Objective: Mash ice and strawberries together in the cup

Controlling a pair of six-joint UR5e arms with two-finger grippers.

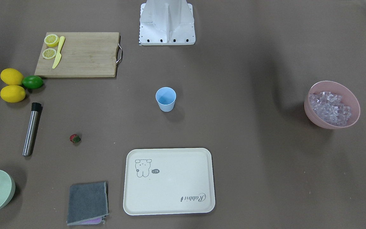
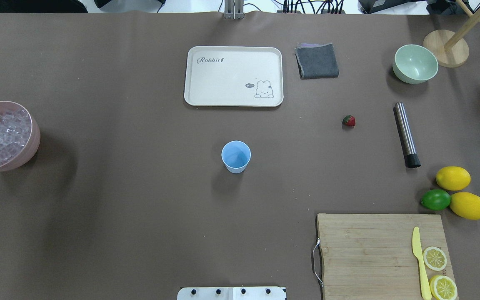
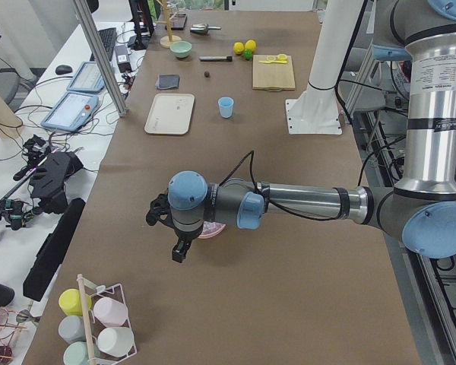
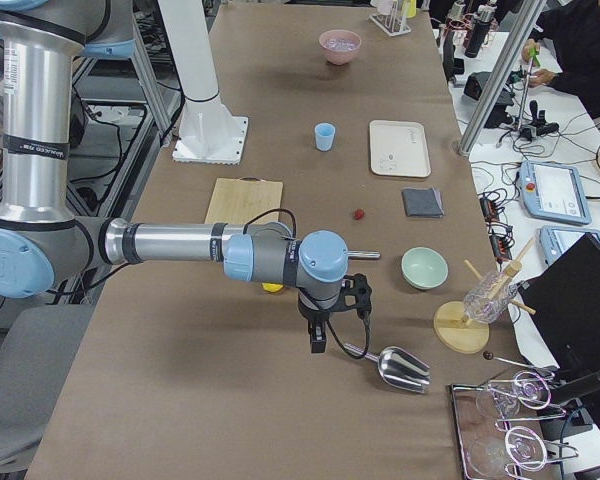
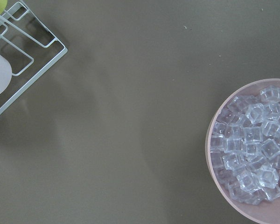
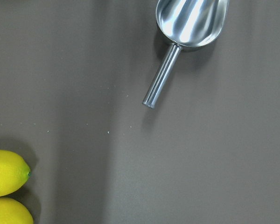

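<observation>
Front-facing view: the cup (image 1: 166,99) stands upright at mid-table, mouth up, and looks empty, so I judge that no step has begun. The strawberry (image 1: 75,138) lies well apart from it, near the steel muddler (image 1: 32,128). The muddler's long axis runs roughly toward the robot, black tip nearest the base. The ice (image 1: 329,106) is heaped in the pink bowl (image 1: 310,116).

Overhead view: the strawberry's green cap seems to point toward the table's middle (it is too small to be sure).

Left side view: the left gripper (image 3: 180,255) hangs beside the pink bowl. I cannot tell whether its fingers are spread or closed.

Right side view: the right gripper (image 4: 318,340) hangs just beside a metal scoop (image 4: 400,368). I cannot tell its state either.

Left wrist view: ice fills the bowl at the frame's right, and no fingers show.

Right wrist view: the scoop's handle points down-left, toward the lemons (image 6: 7,172). The next move probably calls for descending on that handle, jaws set across it.
</observation>
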